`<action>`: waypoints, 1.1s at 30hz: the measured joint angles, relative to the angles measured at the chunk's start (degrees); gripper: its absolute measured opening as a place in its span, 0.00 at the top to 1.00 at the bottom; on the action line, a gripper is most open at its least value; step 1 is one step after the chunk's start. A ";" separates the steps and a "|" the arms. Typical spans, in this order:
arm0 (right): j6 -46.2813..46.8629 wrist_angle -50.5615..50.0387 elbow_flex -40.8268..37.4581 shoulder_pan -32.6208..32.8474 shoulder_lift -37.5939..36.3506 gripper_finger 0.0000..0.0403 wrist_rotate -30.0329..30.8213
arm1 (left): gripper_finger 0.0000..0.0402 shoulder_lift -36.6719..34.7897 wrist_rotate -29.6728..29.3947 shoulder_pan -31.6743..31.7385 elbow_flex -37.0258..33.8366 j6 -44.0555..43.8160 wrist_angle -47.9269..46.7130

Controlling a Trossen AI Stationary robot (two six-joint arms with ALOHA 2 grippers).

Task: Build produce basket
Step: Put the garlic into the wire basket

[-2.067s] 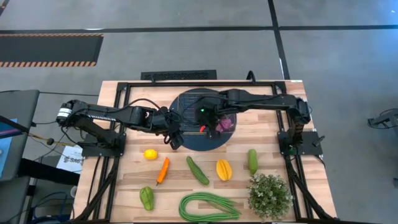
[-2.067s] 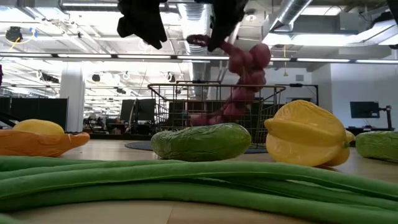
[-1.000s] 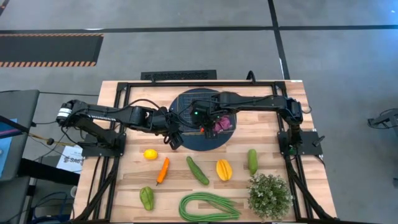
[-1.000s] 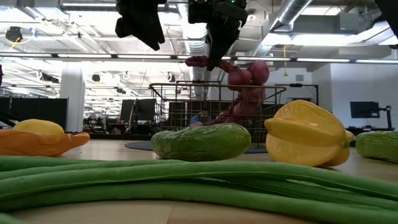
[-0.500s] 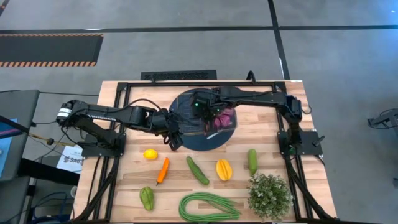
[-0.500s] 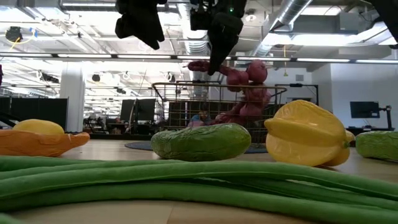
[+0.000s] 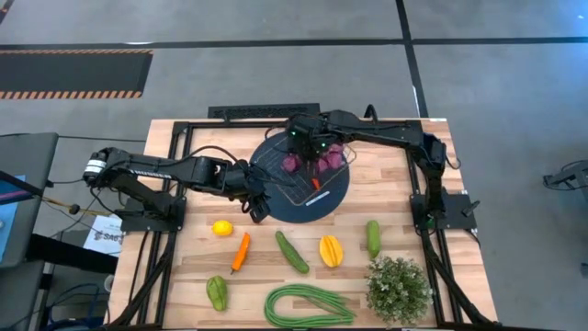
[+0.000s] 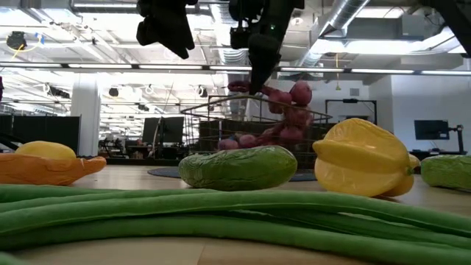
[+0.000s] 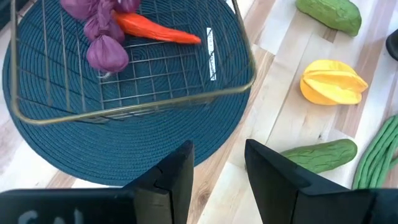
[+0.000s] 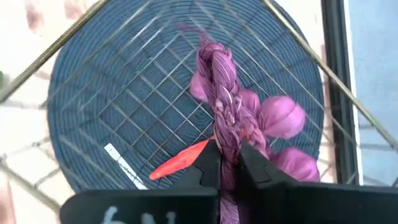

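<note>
Above basket (image 7: pixel 292 179), right fingers (image 10: pixel 208 163) pinching grapes (image 10: pixel 227 124) stem, left arm beside.

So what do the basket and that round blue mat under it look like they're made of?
The basket looks like thin metal wire with a dull brassy finish: an open see-through grid under a rod rim. The mat looks like woven cord or fibre, matte dark blue, with concentric coiled ridges; it could be a textured plate.

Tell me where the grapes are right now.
In the high view, the grapes hang in the basket on the blue mat, held by the right gripper, beside a red carrot.
</note>
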 joint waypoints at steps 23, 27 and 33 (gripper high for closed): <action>-1.16 1.49 -0.08 4.36 8.64 0.81 -0.01 | 0.68 -0.04 0.26 -0.07 0.00 -0.39 0.02; -1.21 0.93 -0.04 4.63 7.65 0.71 0.08 | 0.68 -0.04 0.22 -0.04 0.00 -0.48 0.06; 0.24 0.30 0.03 4.76 6.48 0.59 0.10 | 0.68 -0.04 0.06 -0.04 0.00 -0.45 0.07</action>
